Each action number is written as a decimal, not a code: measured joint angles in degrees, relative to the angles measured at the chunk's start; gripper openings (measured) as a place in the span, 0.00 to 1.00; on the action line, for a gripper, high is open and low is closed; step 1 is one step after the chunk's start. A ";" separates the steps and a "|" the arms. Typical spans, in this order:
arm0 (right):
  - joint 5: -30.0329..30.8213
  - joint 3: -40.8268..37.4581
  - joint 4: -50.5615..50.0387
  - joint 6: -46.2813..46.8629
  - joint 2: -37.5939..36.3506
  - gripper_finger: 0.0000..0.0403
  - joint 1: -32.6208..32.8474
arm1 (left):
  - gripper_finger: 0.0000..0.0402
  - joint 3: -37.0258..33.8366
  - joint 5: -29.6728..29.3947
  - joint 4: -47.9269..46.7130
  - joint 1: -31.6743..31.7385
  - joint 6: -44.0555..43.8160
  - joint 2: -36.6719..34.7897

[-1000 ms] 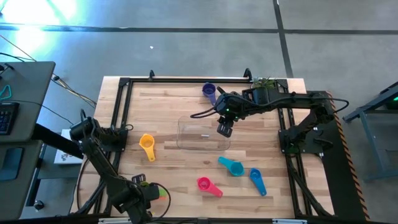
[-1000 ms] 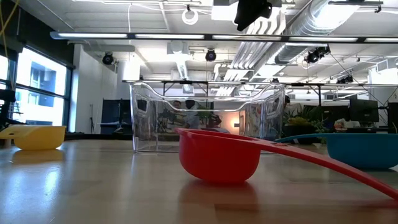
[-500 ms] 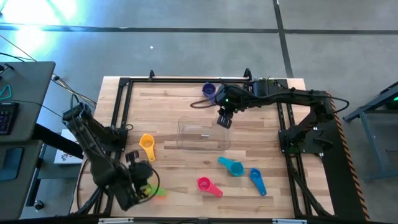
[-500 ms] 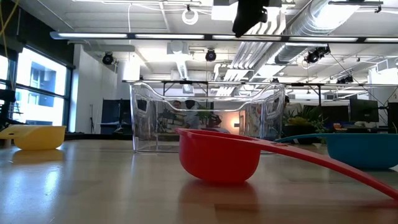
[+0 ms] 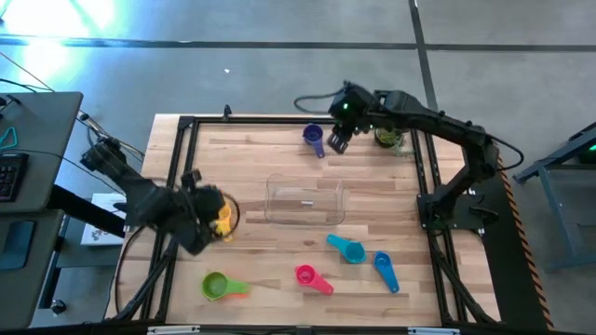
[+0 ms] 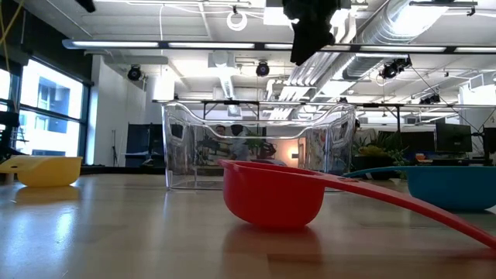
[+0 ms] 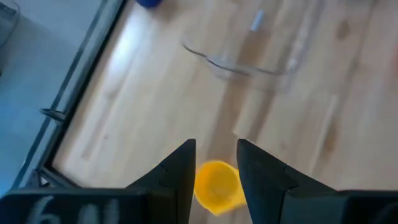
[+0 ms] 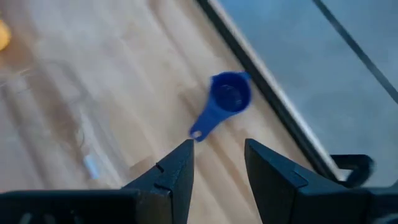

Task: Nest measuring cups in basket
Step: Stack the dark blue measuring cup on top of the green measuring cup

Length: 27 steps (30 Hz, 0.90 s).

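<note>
Right gripper [image 5: 337, 141], fingers apart and empty, hovers beside the dark blue measuring cup [image 5: 314, 138], handle toward the clear basket [image 5: 304, 202]; left gripper [image 7: 214, 163] likewise hovers high above the yellow cup [image 7: 216, 184]

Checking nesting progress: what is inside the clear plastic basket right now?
No cups: the clear rectangular plastic basket holds only a small pale label-like mark, with bare wood showing through its floor. From the low view its walls reveal just room reflections, and the red cup in front hides part of the inside.
</note>
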 joint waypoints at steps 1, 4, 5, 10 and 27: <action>-0.14 0.00 0.16 -0.35 0.00 0.34 -1.28 | 0.27 0.00 -0.30 -0.04 1.23 0.86 -1.06; -3.18 0.00 0.38 -0.76 0.00 0.36 -5.20 | 0.27 0.00 -0.61 -0.02 4.67 3.36 -3.83; -4.18 0.00 0.59 -0.76 0.00 0.37 -6.44 | 0.27 0.00 -0.65 -0.02 5.57 4.06 -4.65; -5.21 0.00 1.50 -0.66 0.00 0.43 -11.72 | 0.27 0.00 -1.83 0.11 9.24 7.88 -7.79; -13.65 0.00 12.10 11.11 7.48 0.44 -22.45 | 0.27 0.00 -0.16 0.90 25.44 22.12 -11.40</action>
